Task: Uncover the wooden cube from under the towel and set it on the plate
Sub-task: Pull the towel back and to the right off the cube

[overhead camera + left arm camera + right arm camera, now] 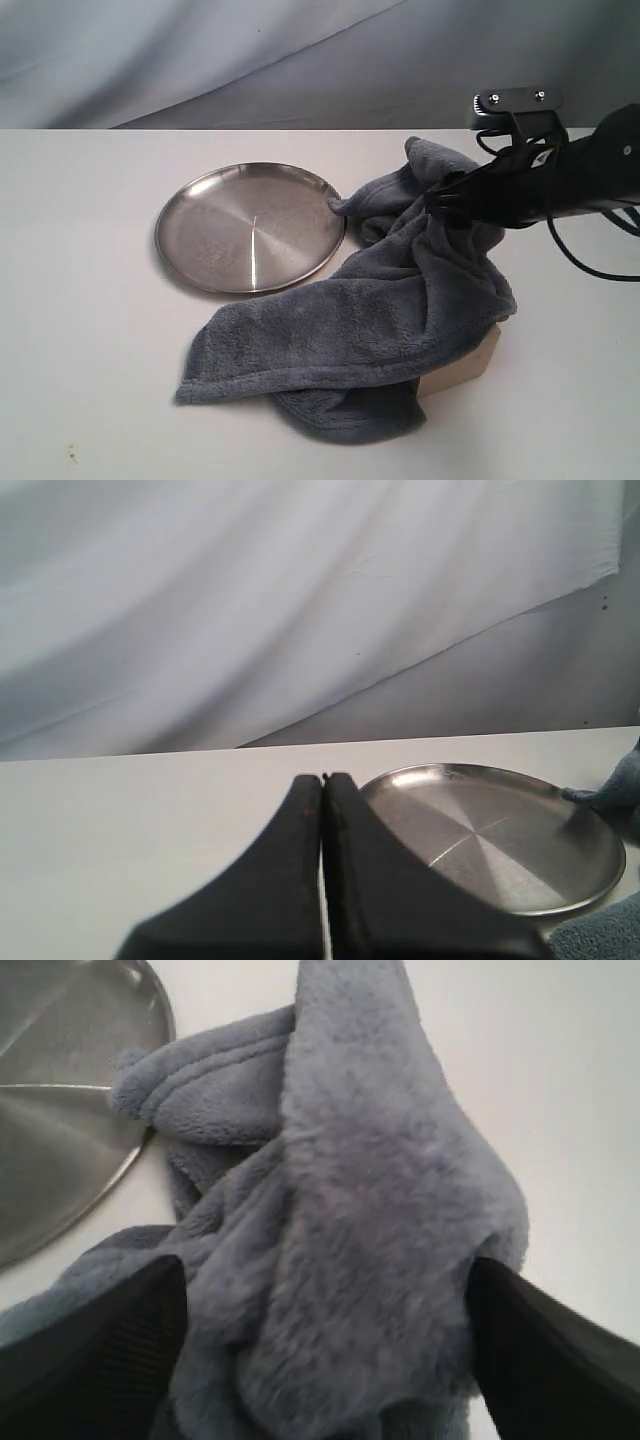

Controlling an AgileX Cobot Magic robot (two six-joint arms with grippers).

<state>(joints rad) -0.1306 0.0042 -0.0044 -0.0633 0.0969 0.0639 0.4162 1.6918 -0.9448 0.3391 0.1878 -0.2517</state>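
Note:
The grey-blue towel (350, 330) lies bunched on the table, one fold pulled up into a peak. My right gripper (440, 207) is open around that fold. In the right wrist view thick fleece (350, 1210) fills the gap between the black fingers (90, 1350). A pale corner of the wooden cube (468, 362) shows under the towel's right edge; the rest is covered. The silver plate (250, 228) sits left of the towel with nothing on it, and a towel corner touches its rim. My left gripper (323, 780) is shut on nothing, well above the table near the plate (500, 835).
A grey cloth backdrop hangs behind the white table (90, 350). The right arm's black body and cables (590, 190) reach in from the right edge. The left arm is outside the exterior view.

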